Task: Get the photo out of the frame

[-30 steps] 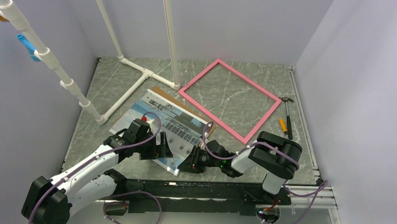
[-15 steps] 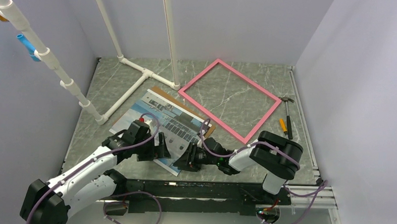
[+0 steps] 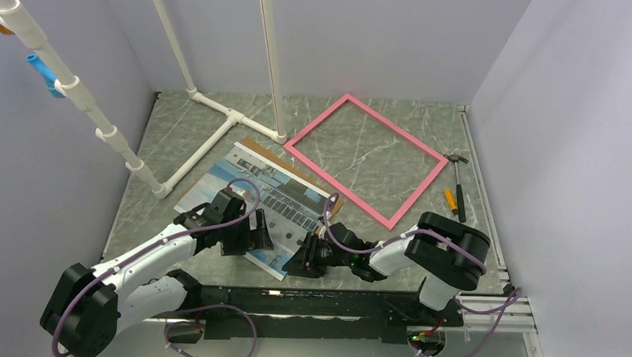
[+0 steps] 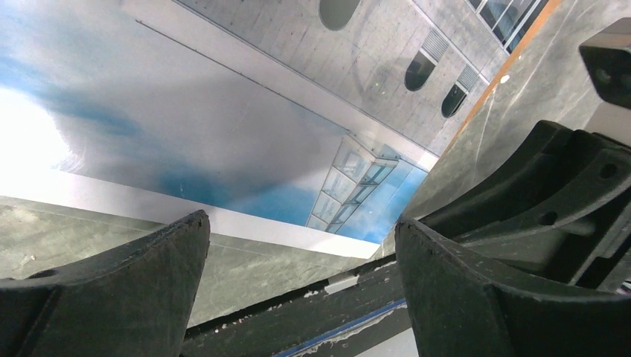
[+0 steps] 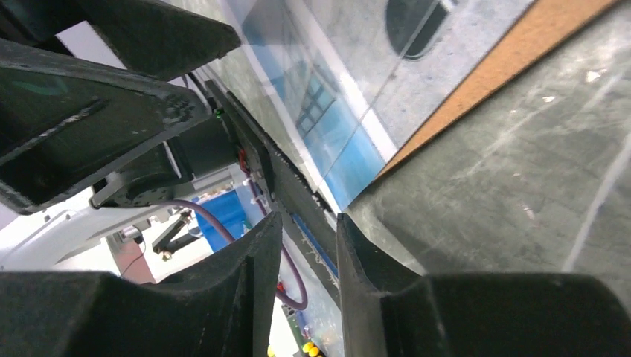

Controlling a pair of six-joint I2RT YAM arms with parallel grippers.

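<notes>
The photo (image 3: 256, 193), blue sky and a grey building on a brown backing board, lies flat on the table, apart from the frame. The pink frame (image 3: 418, 193) lies empty at the back right. My left gripper (image 3: 260, 240) is open and empty over the photo's near edge; in the left wrist view (image 4: 298, 223) the print (image 4: 223, 111) fills only the upper part of the picture. My right gripper (image 3: 295, 262) is low at the photo's near right corner. In the right wrist view (image 5: 309, 219) its jaws stand a narrow gap apart with nothing between them; the print (image 5: 327, 111) and the backing board (image 5: 506, 67) lie beyond.
A white pipe stand (image 3: 218, 134) stands at the back left, its foot just clear of the photo's far side. A hammer (image 3: 456, 183) lies by the right wall. The black rail (image 3: 332, 300) runs along the table's near edge, just below both grippers.
My right gripper has slid a little right, closer to the photo's near corner. My left gripper has shifted slightly down. The photo and the frame have not moved.
</notes>
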